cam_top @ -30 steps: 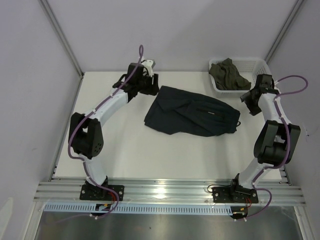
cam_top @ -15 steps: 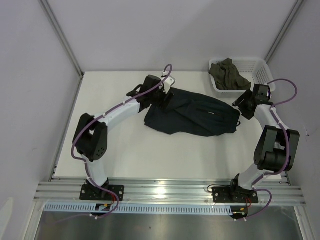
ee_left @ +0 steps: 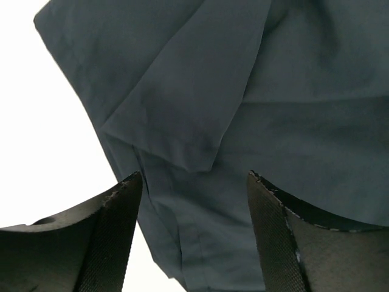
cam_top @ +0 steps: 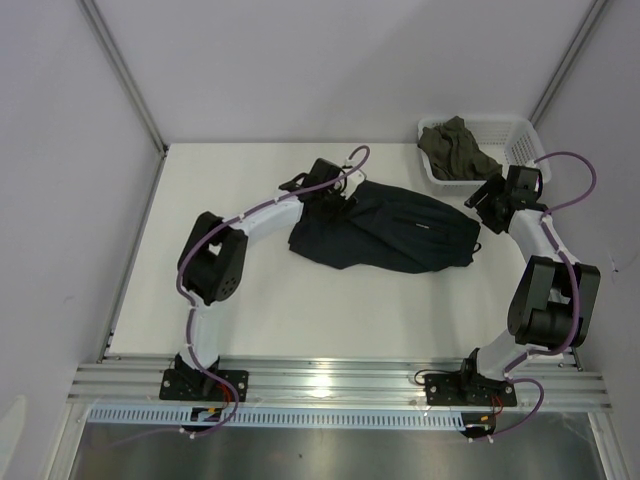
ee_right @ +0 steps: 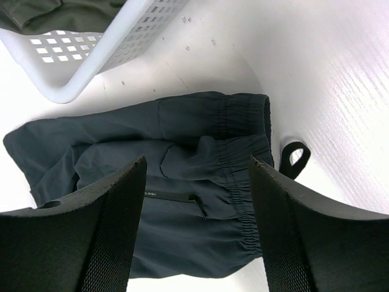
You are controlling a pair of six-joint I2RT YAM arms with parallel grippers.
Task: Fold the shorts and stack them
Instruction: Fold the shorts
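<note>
The dark teal-navy shorts [cam_top: 390, 228] lie spread and partly folded on the white table, waistband to the right. My left gripper [cam_top: 343, 192] is open over their far left leg edge; in the left wrist view [ee_left: 193, 182] a folded fabric flap [ee_left: 182, 115] lies just beyond the fingers. My right gripper [cam_top: 487, 197] is open just right of the waistband; in the right wrist view [ee_right: 197, 182] it hovers above the elastic waistband [ee_right: 255, 152], and a black drawstring loop [ee_right: 295, 159] lies on the table beside it.
A white plastic basket [cam_top: 520, 135] at the back right holds an olive-green garment [cam_top: 458, 148]; its corner shows in the right wrist view [ee_right: 91, 61]. Grey walls enclose the table on three sides. An aluminium rail [cam_top: 330, 380] runs along the near edge.
My left arm has come down over the shorts' left leg edge. My right gripper has moved slightly left towards the waistband.
</note>
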